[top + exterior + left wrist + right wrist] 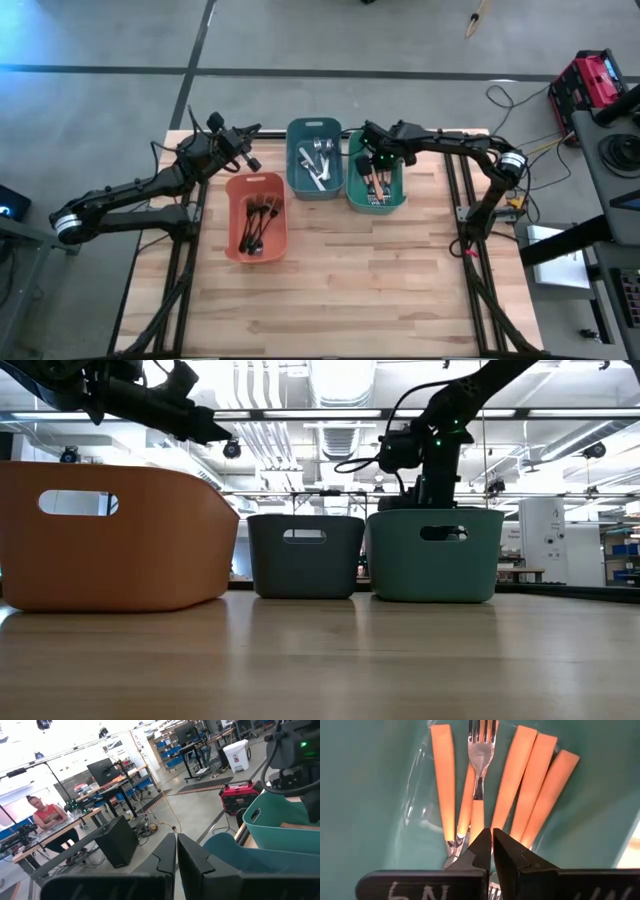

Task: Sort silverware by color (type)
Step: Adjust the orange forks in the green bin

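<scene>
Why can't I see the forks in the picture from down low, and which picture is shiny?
Low view: the tall walls of the salmon bin, blue bin and green bin hide everything inside. Right wrist view: light glints off a silver fork among orange handles.

My two arms are dark, nearly black, built of slim jointed links with a silver-white band at each elbow joint. Black cables loop along them. My left gripper (176,851) ends in two flat, angular black fingers; my right gripper (492,847) looks the same, with white handwritten marks on its body below. A green light glows on my right wrist.
</scene>
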You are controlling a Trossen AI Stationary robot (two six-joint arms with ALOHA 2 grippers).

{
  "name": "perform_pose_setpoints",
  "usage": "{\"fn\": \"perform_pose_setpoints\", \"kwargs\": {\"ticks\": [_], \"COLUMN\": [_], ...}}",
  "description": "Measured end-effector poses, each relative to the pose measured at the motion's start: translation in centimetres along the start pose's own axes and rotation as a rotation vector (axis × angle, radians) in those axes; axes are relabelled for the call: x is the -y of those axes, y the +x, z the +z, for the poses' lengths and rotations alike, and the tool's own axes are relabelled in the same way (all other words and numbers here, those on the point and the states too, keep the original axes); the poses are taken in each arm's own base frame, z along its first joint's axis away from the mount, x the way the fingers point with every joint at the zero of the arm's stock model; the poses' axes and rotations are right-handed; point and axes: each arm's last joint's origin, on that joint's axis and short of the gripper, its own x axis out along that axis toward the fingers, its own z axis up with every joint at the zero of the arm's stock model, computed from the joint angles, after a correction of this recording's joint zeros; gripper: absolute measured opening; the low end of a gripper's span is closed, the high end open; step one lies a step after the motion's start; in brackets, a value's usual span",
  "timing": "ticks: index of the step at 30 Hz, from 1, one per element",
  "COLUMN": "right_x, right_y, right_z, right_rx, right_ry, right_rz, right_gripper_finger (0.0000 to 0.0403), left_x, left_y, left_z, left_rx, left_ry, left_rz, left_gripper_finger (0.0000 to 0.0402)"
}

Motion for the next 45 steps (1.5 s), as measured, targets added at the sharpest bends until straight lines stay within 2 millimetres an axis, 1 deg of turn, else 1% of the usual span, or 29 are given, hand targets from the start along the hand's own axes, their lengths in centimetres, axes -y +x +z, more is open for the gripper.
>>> {"fn": "perform_pose_setpoints", "kwargs": {"ticks": [8,16,27,45], "right_x": [-0.2,0.4,0.7,0.6], "right_y": [0.4,1.8,3.1,3.2], "right_z": [-0.6,-1.3,-1.6,-1.6], "right_rx": [0.016,0.019,0.049,0.053], "right_ry": [0.012,0.023,0.013,-0.004], "right_rz": [-0.027,-0.033,-0.005,0.013], "right_gripper_finger": [0.0009,0.0009,0.0009,0.0009], "left_x": [0.0,0.0,0.0,0.0], "left_y": [0.0,0.0,0.0,0.0], "left_z": [0.0,0.0,0.0,0.0], "left_rx": [-0.001,-0.001,-0.001,-0.001], "left_ry": [0.008,0.008,0.008,0.008], "left_rz": [0.000,0.000,0.000,0.000], "left_gripper_finger": [0.0000,0.0000,0.0000,0.0000]}}
